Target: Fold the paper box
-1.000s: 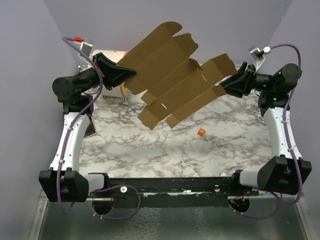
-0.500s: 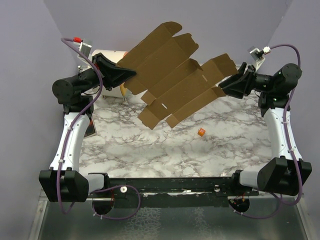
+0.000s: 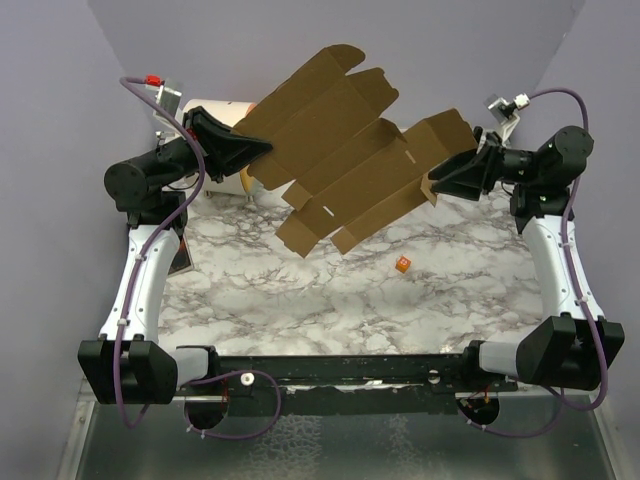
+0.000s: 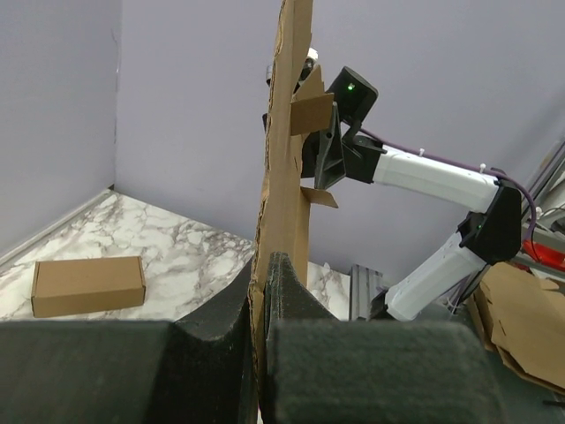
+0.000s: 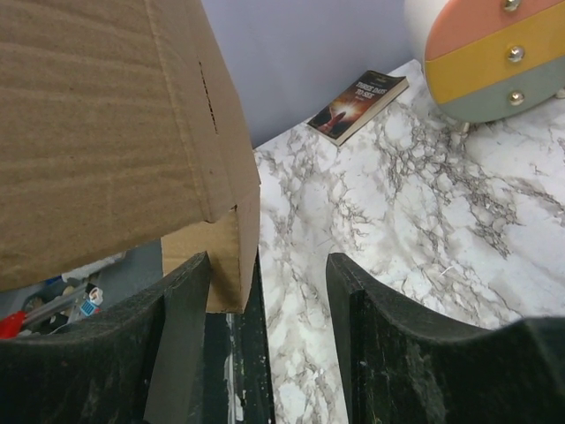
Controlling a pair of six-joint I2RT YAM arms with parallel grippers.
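The paper box (image 3: 340, 150) is a flat, unfolded brown cardboard sheet held tilted in the air above the marble table (image 3: 330, 300). My left gripper (image 3: 262, 148) is shut on its left edge; in the left wrist view the sheet (image 4: 287, 177) stands edge-on between the closed fingers of that gripper (image 4: 265, 265). My right gripper (image 3: 440, 185) is open at the sheet's right end. In the right wrist view the end flap (image 5: 97, 132) hangs against the inner side of the left finger (image 5: 181, 300), and the jaws of the gripper (image 5: 269, 265) stand wide apart.
A small orange cube (image 3: 402, 265) lies on the table under the sheet's right part. A white cabinet with pastel drawers (image 5: 494, 53) and a book (image 5: 357, 106) are at the back left. A small closed carton (image 4: 88, 284) lies on the table.
My right gripper has opened a little wider around the sheet's right flap, which now bends downward. The right arm shifted slightly left. The left gripper has not moved.
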